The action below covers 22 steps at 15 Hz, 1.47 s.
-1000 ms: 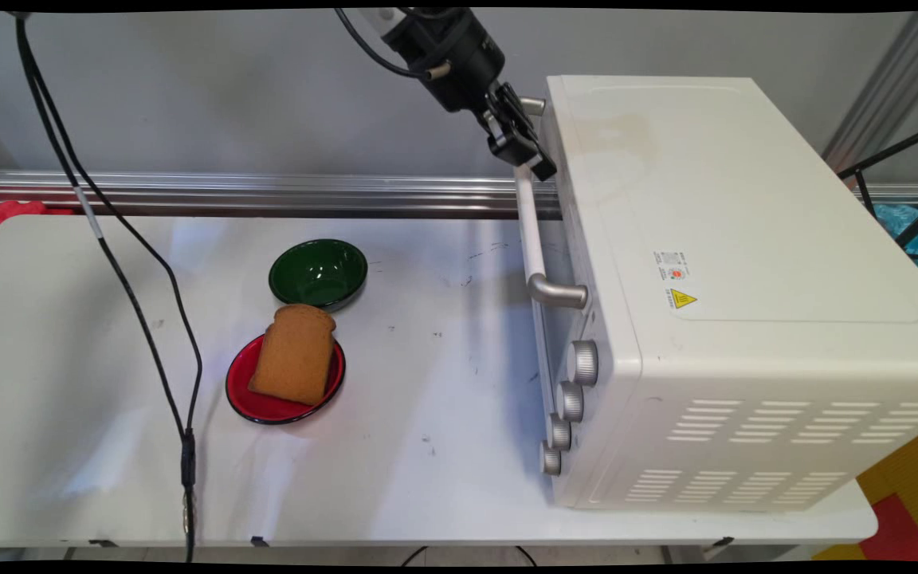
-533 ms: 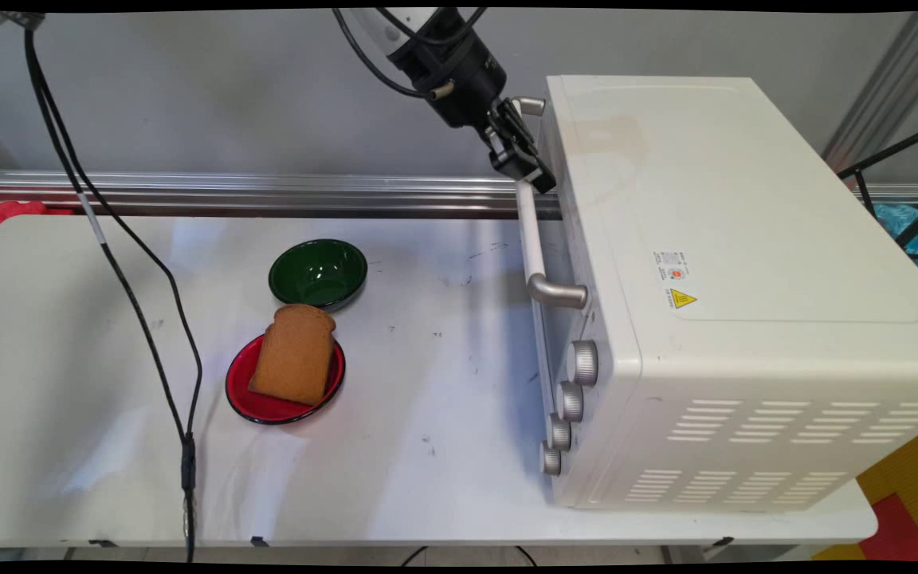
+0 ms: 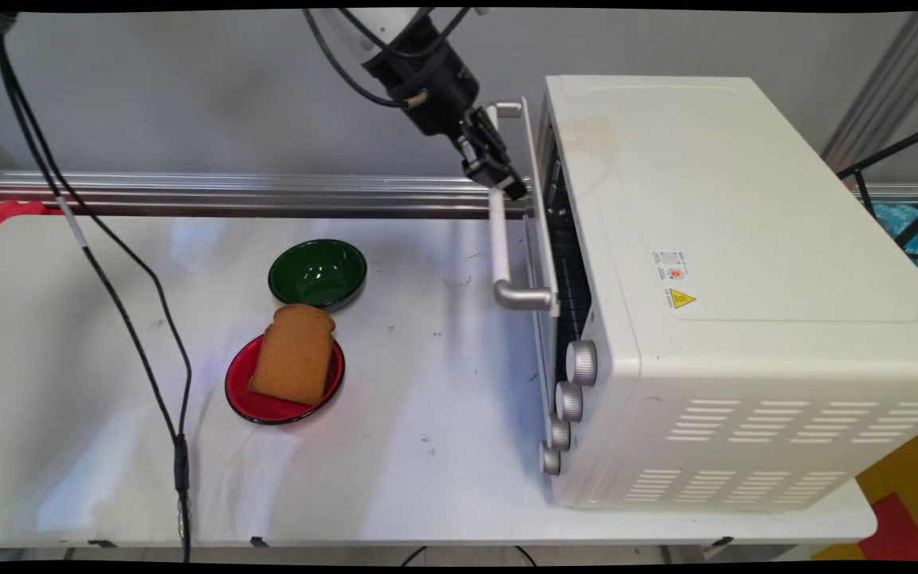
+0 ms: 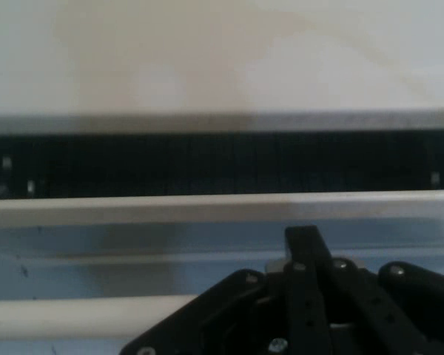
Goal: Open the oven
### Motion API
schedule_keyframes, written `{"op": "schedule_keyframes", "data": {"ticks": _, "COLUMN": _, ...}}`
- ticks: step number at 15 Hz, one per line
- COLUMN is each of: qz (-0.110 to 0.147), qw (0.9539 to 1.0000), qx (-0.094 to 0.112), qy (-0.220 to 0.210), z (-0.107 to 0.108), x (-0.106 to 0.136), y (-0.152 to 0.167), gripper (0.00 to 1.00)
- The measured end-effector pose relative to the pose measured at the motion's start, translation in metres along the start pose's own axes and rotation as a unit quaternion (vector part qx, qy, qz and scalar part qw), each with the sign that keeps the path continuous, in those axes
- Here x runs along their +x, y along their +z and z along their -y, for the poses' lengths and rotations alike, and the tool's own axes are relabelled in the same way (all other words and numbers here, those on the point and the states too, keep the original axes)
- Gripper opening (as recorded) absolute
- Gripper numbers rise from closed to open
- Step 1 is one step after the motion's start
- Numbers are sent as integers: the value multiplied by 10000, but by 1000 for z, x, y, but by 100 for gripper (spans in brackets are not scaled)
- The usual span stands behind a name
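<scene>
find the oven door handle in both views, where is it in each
Main view: the door handle runs down the picture's middle, left of the oven, its top end at the tool.
Hand view: the handle is the pale bar at bottom left.
Shared landmark: the dark gap behind the door.

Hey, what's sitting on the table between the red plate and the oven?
Nothing: in the main view only bare, scuffed table lies between the red plate holding toast and the oven.
</scene>
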Motion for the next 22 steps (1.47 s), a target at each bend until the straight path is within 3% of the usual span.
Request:
{"op": "schedule_keyframes", "data": {"ticks": 10, "qz": 296, "qw": 9993, "qx": 31, "qy": -213, "z": -12, "x": -57, "y": -17, "gripper": 0}}
{"op": "schedule_keyframes", "data": {"ticks": 22, "qz": 432, "qw": 9988, "qx": 232, "qy": -57, "z": 0, "x": -130, "y": -1, "gripper": 0}}
